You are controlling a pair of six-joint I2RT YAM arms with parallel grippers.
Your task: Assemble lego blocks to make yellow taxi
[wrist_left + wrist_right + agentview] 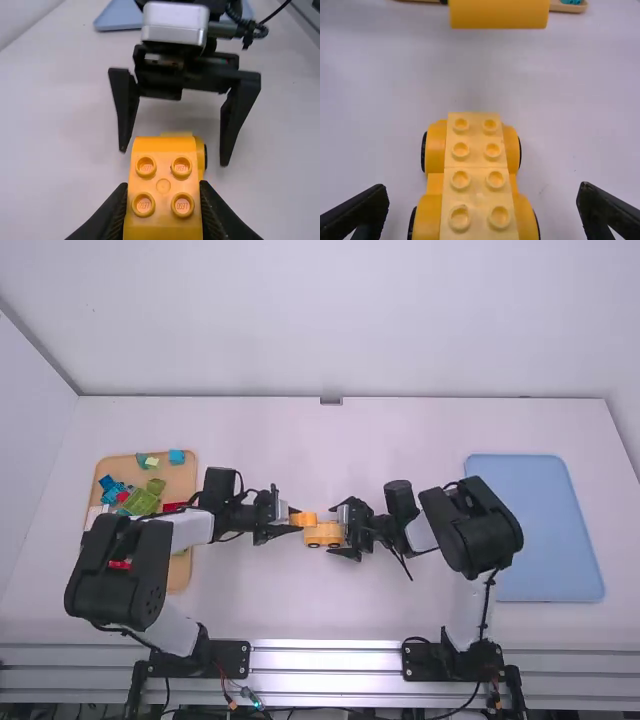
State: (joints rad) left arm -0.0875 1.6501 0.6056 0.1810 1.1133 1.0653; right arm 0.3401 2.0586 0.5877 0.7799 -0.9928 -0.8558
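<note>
Bench (300, 450): level support. R. gripper (482, 189) wide, fingers flanking yellow base (475, 167), no contact seen; base upright, wheels down, near bench ctr. L. gripper (163, 185) holds orange-yellow block (163, 215), approx. 10 o'clock of base, high view. Est. handling: both light, stiff, smooth; base joins may pop. Rec. hold base low, block by opp. sides; studs (460, 180) free.
</note>
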